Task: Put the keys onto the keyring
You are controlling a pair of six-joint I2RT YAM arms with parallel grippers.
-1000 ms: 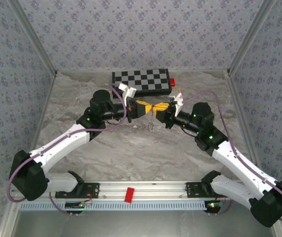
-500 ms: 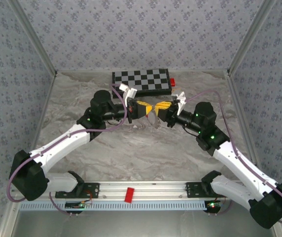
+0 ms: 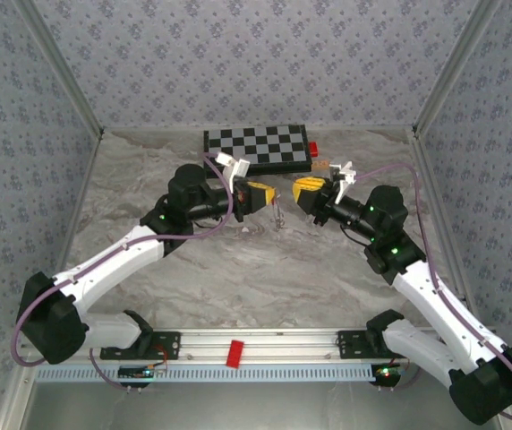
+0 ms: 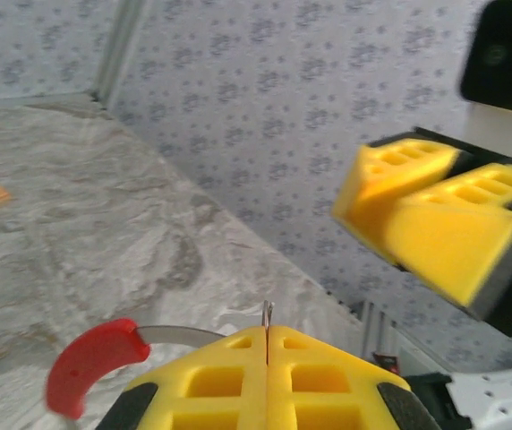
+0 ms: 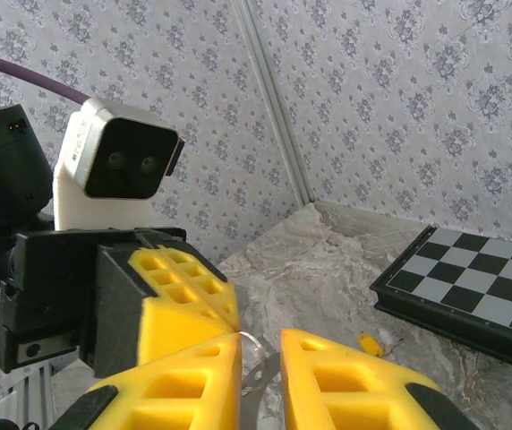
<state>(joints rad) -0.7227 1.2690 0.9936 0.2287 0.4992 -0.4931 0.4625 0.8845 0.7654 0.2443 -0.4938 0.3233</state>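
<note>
We have the left gripper (image 3: pixel 260 195) clamped flat on the keyring (image 3: pixel 277 213), which hangs from its pads above the desk (image 3: pixel 238 278), between the two arms. In the left wrist view the yellow foam pads meet with only a sliver of metal in the seam, and the ring's thin grey band curves off to a glossy red section (image 4: pixel 90 363). The right gripper (image 3: pixel 307 190) faces it from just beside, its pads a narrow slot apart, and we can make out nothing held in them. The keys hang in the air below the left gripper, by the ring. They are silvery metal, too small for us to see their eyes. We judge the step in hand to be working the keys onto the ring, so the right gripper should widen, come in squarely and pinch one edge, leaving the rest free for threading. The marbled desk looks smooth and hard, so a dropped key may skate away. The foam pads are soft and cellular, good for grip, but the wire ring is thin and may twist in them, so the left arm should hold steady.
</note>
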